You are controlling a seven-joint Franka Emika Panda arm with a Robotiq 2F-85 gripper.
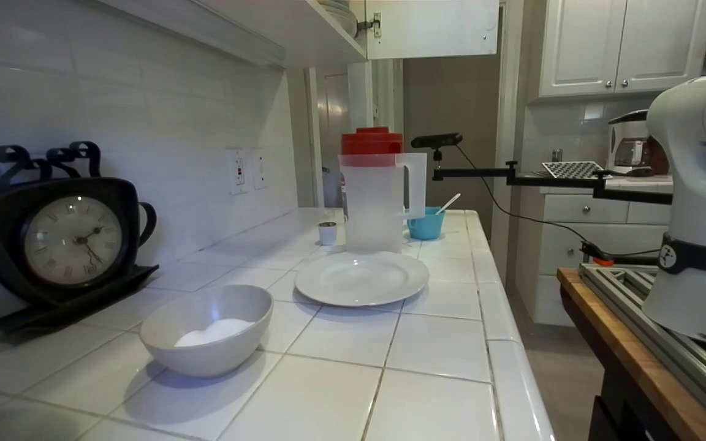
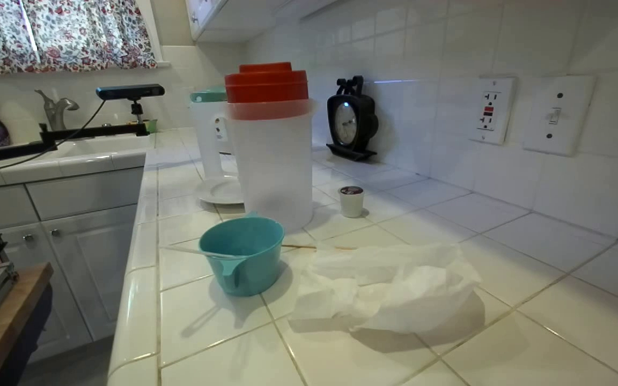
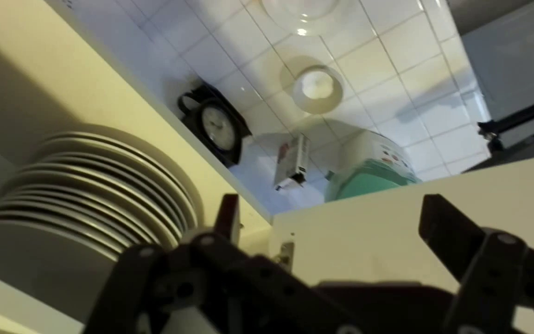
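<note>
White plates (image 3: 95, 185) sit near the gripper (image 3: 332, 215), its jaws wide apart, so I'd go slow and not bump the cupboard door (image 3: 373, 241) on the right.

White-tiled countertop (image 1: 322, 398): under a pale round bowl (image 1: 200, 361) with white contents (image 1: 213, 332).
Black-framed clock with round white dial (image 1: 73, 240): near the white-tiled wall (image 1: 175, 110).
Tall translucent plastic pitcher with red lid (image 2: 274, 166): upright, a small white dark-topped pod (image 2: 352, 203) near it.
Turquoise plastic cup (image 2: 242, 273): a pale slim stick (image 1: 449, 203) leaning out.
Crumpled white paper (image 2: 395, 297): near the cup.
White outlet plate (image 2: 491, 111): beside a white switch plate (image 2: 558, 115).
White floral-print curtain (image 2: 89, 35): hanging above a grey metal faucet (image 2: 58, 115).
</note>
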